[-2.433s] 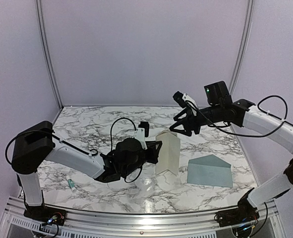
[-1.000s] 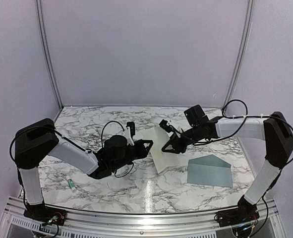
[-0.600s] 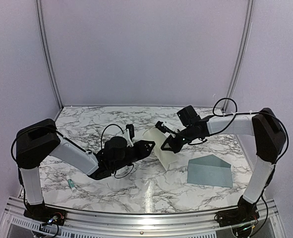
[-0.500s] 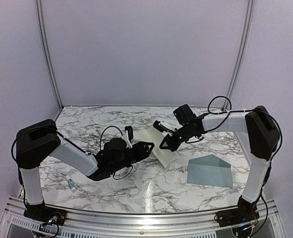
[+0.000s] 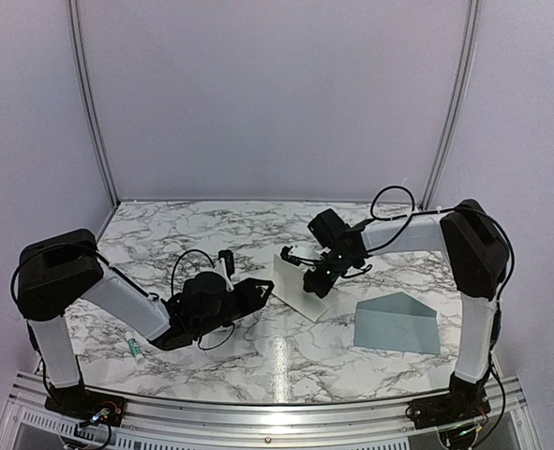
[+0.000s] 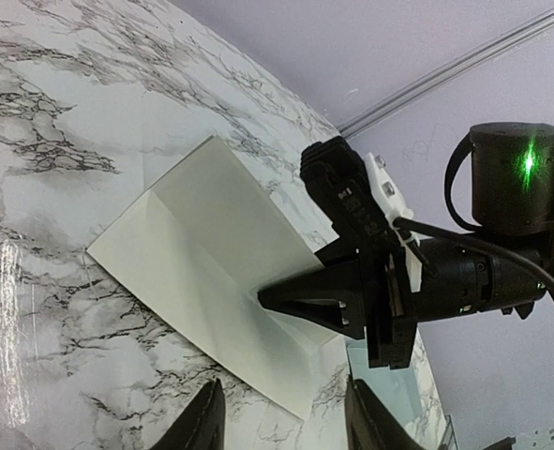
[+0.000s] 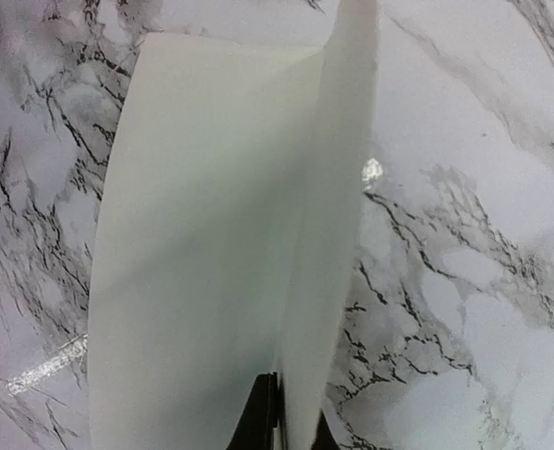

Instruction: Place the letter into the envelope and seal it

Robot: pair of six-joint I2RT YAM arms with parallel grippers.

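Letter stage, I judge: my right gripper (image 5: 308, 279) pinches an edge of the cream folded paper letter (image 5: 291, 286) on the marble table (image 5: 164, 234). My left gripper (image 5: 261, 291) stands parted and empty beside it. Next, the letter must reach the flat blue-grey paper envelope (image 5: 396, 323), lying apart to the right, without unfolding.

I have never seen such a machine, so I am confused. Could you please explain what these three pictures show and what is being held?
Two robot arms, white and black, stand at a marble table. One picture looks down from above; the other two come from a camera on each wrist. The right gripper is shut on the edge of a cream folded paper sheet, the letter. The left gripper is open beside it, holding nothing. A flat blue-grey paper envelope lies apart, nearer the right arm.
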